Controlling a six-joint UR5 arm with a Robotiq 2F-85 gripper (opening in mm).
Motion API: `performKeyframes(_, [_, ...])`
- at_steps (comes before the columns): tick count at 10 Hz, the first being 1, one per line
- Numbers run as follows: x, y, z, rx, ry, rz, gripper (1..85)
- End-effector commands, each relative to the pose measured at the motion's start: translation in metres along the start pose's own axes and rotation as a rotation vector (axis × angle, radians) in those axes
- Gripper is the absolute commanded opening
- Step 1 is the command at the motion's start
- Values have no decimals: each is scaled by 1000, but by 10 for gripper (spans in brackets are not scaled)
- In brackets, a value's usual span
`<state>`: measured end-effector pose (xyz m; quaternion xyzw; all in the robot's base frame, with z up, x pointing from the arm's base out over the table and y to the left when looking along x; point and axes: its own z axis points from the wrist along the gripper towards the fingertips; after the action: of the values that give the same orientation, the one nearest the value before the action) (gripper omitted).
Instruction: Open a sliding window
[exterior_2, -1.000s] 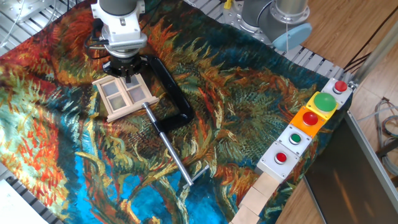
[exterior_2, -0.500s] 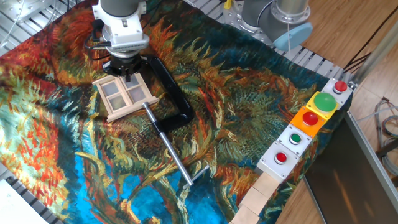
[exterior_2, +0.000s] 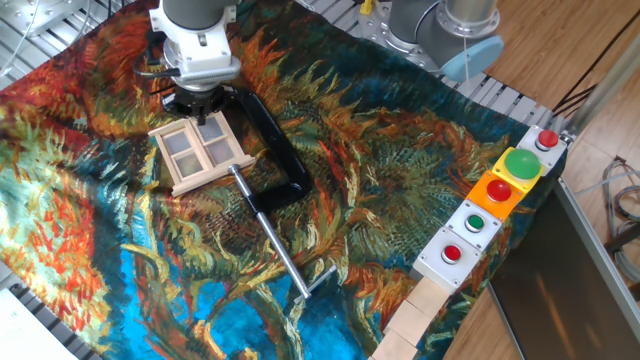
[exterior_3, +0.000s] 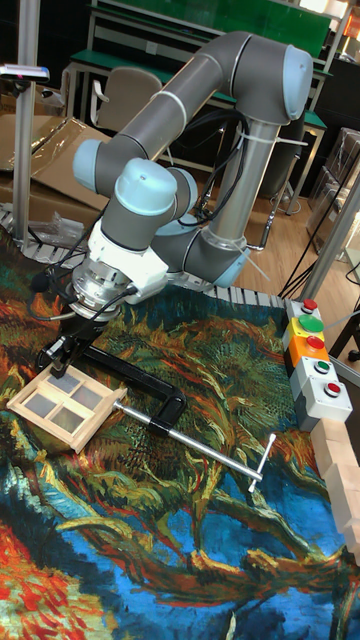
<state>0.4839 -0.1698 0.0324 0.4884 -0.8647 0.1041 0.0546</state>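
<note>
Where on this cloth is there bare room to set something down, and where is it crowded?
Bare cloth lies between the C-clamp and the button boxes, and along the near edge below the sliding window and left of the clamp's screw. It is crowded at the far left, where the gripper hangs over the window's far edge, beside the clamp.

No readable text, labels, brand marks or numbers in either view. Button boxes (exterior_2: 497, 195) at the counter edge carry plain red and green caps, no legible legends. Arm (exterior_3: 190, 120) housings are plain grey with blue caps, no logo resolvable. Patterned cloth (exterior_2: 380, 160) is pure artwork, no lettering. Background items in the tall fixed view are too blurred to read.
</note>
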Motion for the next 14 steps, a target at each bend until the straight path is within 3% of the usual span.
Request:
performKeyframes(1, [-14, 3, 2, 5, -16, 16, 13])
performKeyframes(5, [-22, 8, 8, 15, -13, -3, 13])
performKeyframes(14, [-19, 8, 10, 26, -8, -27, 13])
